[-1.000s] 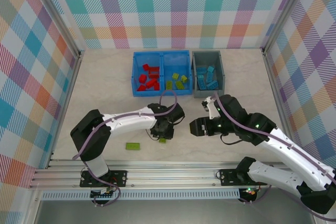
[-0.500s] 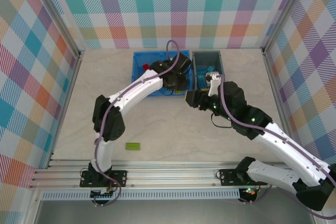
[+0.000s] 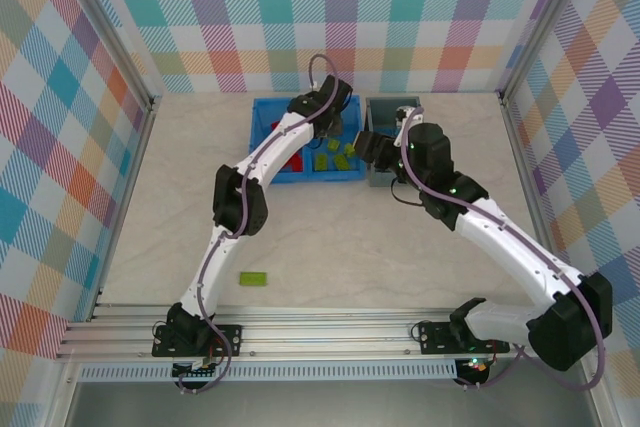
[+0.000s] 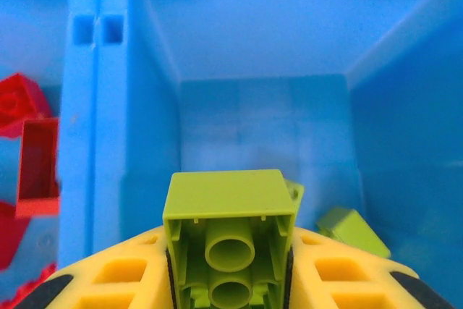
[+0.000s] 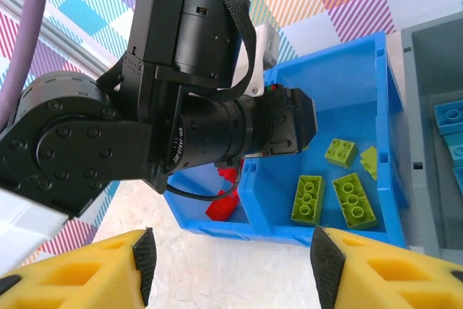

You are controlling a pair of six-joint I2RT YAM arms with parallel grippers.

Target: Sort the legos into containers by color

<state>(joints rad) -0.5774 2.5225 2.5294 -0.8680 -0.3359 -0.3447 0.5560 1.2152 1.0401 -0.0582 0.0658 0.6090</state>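
Our left gripper [image 4: 230,284] pinches a lime green brick [image 4: 226,197] at the bottom centre of its wrist view. It hangs over the right compartment of the blue bin [image 4: 239,27], where other green bricks [image 5: 307,197] lie. If we release near the divider [image 4: 98,106] at left, the brick may bounce among the red bricks [image 4: 32,164]. Our right gripper [image 5: 231,280], spread and empty, hovers close, so the arms may collide.

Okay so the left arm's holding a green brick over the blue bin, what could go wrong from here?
The left gripper holds the green brick above the blue bin's green compartment, fairly near the divider; a skewed release might bounce it among the red bricks. The open right gripper sits close beside the left arm's wrist, so they could bump when either withdraws. A loose green brick lies far from both grippers.
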